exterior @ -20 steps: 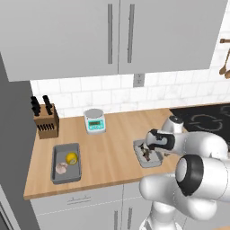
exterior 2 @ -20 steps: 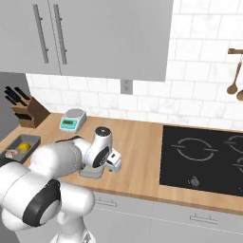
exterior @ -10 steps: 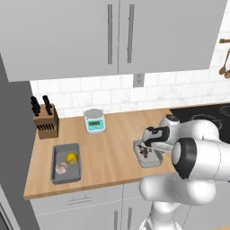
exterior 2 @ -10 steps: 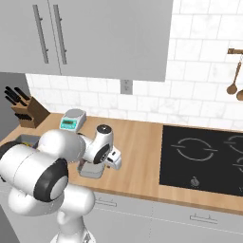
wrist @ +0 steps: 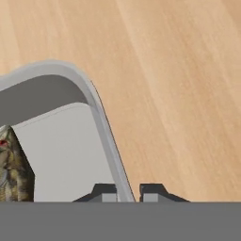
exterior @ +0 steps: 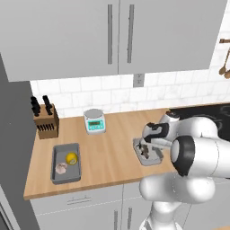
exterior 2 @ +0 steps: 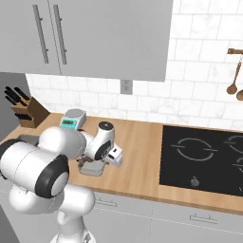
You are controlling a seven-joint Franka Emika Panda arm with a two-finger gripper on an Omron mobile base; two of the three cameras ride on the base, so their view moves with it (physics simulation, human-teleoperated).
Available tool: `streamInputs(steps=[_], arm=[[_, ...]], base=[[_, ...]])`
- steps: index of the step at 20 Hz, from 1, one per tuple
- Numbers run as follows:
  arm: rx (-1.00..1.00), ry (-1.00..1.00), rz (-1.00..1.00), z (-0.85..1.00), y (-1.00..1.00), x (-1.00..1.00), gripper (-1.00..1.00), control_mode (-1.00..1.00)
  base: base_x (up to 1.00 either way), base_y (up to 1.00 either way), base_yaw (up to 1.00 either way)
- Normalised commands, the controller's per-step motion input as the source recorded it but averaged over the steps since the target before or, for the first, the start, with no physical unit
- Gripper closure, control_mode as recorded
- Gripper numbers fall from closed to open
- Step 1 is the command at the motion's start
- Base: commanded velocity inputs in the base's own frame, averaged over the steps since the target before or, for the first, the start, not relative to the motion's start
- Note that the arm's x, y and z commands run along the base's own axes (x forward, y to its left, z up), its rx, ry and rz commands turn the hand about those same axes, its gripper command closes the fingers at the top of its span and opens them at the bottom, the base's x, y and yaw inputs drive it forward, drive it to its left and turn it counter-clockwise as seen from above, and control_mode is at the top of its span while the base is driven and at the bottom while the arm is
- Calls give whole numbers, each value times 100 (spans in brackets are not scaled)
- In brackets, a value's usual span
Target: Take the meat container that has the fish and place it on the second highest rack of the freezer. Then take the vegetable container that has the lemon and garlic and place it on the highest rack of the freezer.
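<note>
Now your fingers (wrist: 128, 194) are clenched on the rim of the meat container (wrist: 70, 141), one tip on each side. The fish (wrist: 13, 169) lies inside it on the counter (wrist: 169, 70).

This is a home kitchen: grey wall cabinets (exterior: 117, 38) with bar handles hang over a white tile backsplash (exterior 2: 199, 102), and a wooden counter (exterior: 112, 148) carries a knife block (exterior: 45, 121), a kitchen scale (exterior: 95, 121) and a black cooktop (exterior 2: 204, 159).
</note>
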Motion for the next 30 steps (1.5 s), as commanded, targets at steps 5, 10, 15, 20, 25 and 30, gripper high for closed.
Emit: streamInputs(steps=[5,10,15,20,25,30], arm=[[0,-18,0,52,0,-34,100,-100],[1,-2,-1,54,1,-23,100,-100],[0,0,-5,32,4,-4,100,-100],[0,0,-5,23,1,-30,100,-100],[0,-1,-1,24,0,-26,100,-100],[0,-1,0,14,0,-26,100,100]], base=[[0,0,0],[0,0,0],[0,0,0],[0,0,0],[0,0,0],[-14,0,0]])
